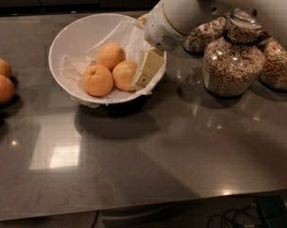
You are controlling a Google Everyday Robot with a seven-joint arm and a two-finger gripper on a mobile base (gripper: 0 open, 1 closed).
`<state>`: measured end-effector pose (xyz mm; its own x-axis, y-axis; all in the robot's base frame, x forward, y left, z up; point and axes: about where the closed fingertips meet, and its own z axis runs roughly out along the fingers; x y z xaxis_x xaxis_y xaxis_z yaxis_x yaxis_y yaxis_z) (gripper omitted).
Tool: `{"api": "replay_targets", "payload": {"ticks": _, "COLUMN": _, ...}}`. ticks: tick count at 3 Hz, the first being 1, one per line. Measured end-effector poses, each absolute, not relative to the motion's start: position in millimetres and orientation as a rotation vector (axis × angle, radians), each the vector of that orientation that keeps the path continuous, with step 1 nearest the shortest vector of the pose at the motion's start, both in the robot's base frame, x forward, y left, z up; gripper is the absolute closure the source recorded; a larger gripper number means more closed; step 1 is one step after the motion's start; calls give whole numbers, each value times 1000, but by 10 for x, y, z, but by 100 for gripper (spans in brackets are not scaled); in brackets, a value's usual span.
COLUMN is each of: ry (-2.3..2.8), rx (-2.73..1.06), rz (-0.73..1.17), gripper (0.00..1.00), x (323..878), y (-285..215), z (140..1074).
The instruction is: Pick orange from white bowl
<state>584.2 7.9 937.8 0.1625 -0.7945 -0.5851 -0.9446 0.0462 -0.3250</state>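
My gripper (pixel 146 72) hangs inside the right side of the white bowl (pixel 79 32), touching the orange (pixel 124 74) — it is open. That orange lies on the paper lining against two other oranges (pixel 103 68), and the bowl rests on the dark surface (pixel 181 146) near the cereal jars (pixel 233 63).
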Motion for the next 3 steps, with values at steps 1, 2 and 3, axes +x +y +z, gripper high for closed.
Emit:
{"api": "replay_targets", "payload": {"ticks": 1, "ry": 1676, "rx": -1770, "rz": 292, "gripper": 0, "x": 5850, "y": 107, "z": 9272}}
{"api": "replay_targets", "payload": {"ticks": 2, "ry": 1685, "rx": -1771, "rz": 287, "gripper": 14, "x": 5872, "y": 148, "z": 9215}}
{"api": "replay_targets", "payload": {"ticks": 3, "ry": 1698, "rx": -1761, "rz": 278, "gripper": 23, "x": 5887, "y": 149, "z": 9178}}
